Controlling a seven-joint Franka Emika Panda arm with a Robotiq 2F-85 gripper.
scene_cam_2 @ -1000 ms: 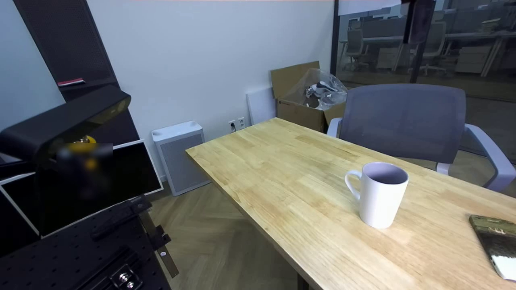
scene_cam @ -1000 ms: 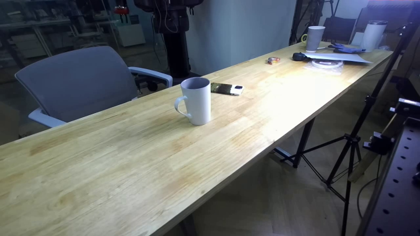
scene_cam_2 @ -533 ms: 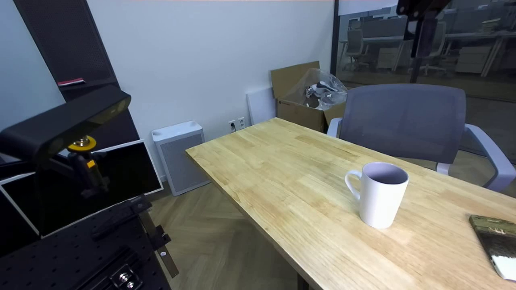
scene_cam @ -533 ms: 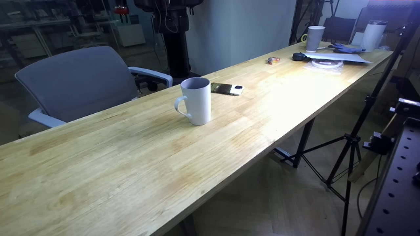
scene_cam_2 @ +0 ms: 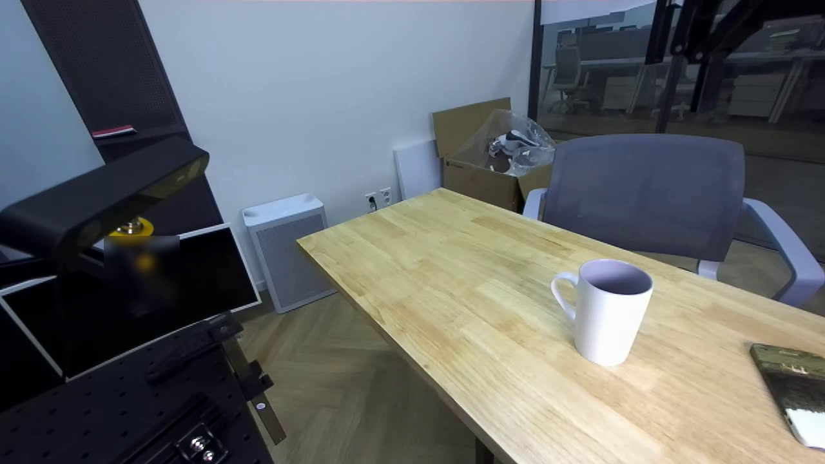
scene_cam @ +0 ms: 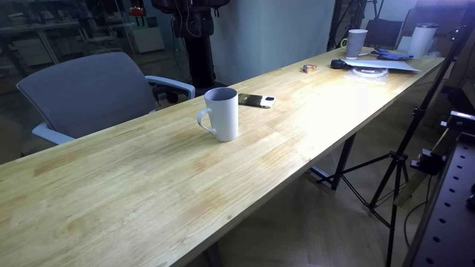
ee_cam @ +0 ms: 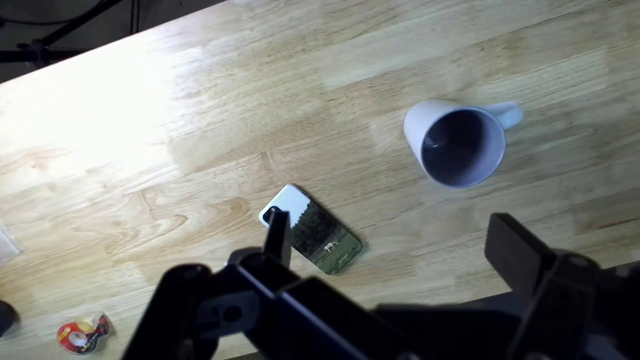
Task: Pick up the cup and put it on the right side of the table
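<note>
The cup (scene_cam: 224, 115), a plain white mug with a loop handle, stands upright on the light-wood table (scene_cam: 130, 193). In an exterior view the cup (scene_cam_2: 609, 328) has its handle toward the table's near end. In the wrist view the cup (ee_cam: 425, 120) lies beyond the fingertips, its mouth facing the camera and its handle pointing right. My gripper (ee_cam: 392, 235) is open and empty, its fingers wide apart above the table. In an exterior view the gripper (scene_cam_2: 677, 80) hangs at the top, well above the cup and touching nothing. It does not show in the remaining exterior view.
A phone (ee_cam: 325, 240) lies on the table near the cup, below the left finger in the wrist view. A red tape roll (scene_cam: 309, 68), papers (scene_cam: 382, 65), a grey mug (scene_cam: 357, 43) and a tumbler (scene_cam: 423, 40) stand farther along. A chair (scene_cam_2: 648, 193) stands against the long edge.
In an exterior view the gripper has come farther into the picture at the top, with more of the arm showing and its two fingers seen apart. The cup has not moved.
</note>
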